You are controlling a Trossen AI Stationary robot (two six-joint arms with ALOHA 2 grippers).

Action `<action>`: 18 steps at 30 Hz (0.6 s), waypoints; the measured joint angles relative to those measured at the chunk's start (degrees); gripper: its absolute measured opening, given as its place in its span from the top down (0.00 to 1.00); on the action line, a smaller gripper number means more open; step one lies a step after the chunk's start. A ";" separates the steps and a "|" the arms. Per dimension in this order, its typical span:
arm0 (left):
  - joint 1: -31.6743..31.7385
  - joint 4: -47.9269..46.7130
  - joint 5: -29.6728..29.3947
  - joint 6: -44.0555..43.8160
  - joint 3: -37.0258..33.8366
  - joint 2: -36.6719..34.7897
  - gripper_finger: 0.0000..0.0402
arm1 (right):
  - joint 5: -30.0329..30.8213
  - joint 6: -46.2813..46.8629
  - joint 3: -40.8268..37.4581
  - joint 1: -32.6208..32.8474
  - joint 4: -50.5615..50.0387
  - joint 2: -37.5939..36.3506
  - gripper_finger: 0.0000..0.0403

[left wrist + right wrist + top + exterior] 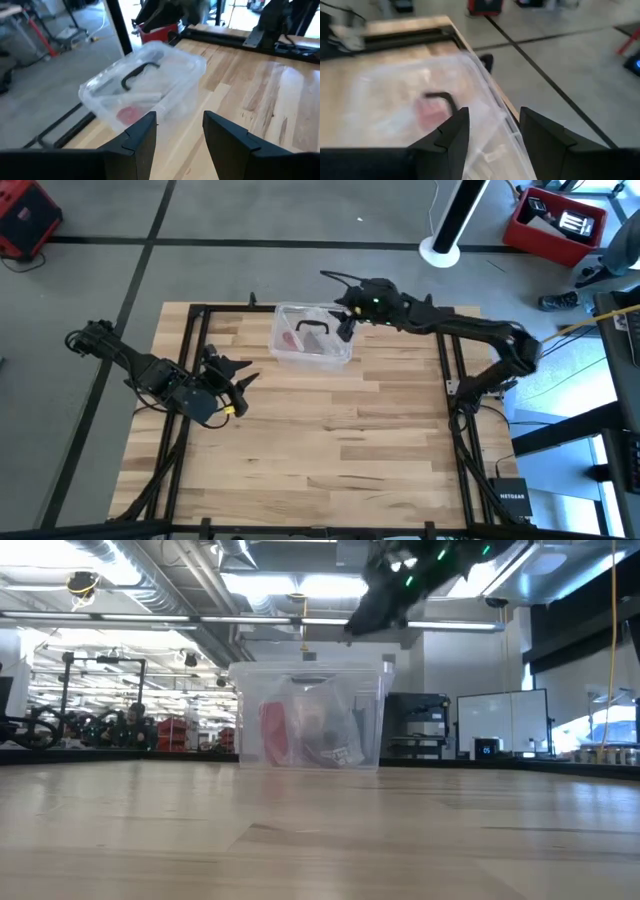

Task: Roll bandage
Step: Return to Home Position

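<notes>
Clear plastic, lid on: the box (318, 360) sits closed, with its black handle (137, 75) lying flat on the lid. The bandage (272, 732) is inside, a red patch low against the wall. Through the plastic you cannot tell roll from loose strip, and it may be in a bag. Your right gripper (492, 119) hangs above the box with fingers spread and nothing in them. The box's edge is below its fingertips and the handle a little beyond them. Judged from this, open fingers over a shut lid mean the work on the box is done and only the retreat is left. Your left gripper (180, 120) is also spread and empty. The box is well ahead of its fingertips, with bare wood of the table (330, 450) between, so it looks parked clear of the job. On room to move: the low view shows clear air between the right gripper and the lid, so a straight lift looks free. Just past the right fingertips the table ends and the floor begins, and a black frame rail (225, 308) runs along that edge. The open side lies behind the right gripper, over bare table. Any sideways move before rising should clear the lid's rim and handle and leave the light box in place. It can draw back without rising first.
</notes>
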 joint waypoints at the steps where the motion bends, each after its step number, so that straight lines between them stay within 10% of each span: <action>1: 0.00 1.35 -0.02 1.48 0.00 0.00 0.61 | -0.42 0.00 0.23 0.66 -1.73 -2.00 0.56; 9: 0.04 12.83 7.79 18.40 -0.65 2.40 0.67 | -4.03 2.17 -2.76 8.85 -12.84 -19.77 0.58; 18: 6.87 33.61 28.56 29.19 -15.54 -7.49 0.94 | -4.60 8.19 -24.66 14.42 -4.88 -40.85 0.87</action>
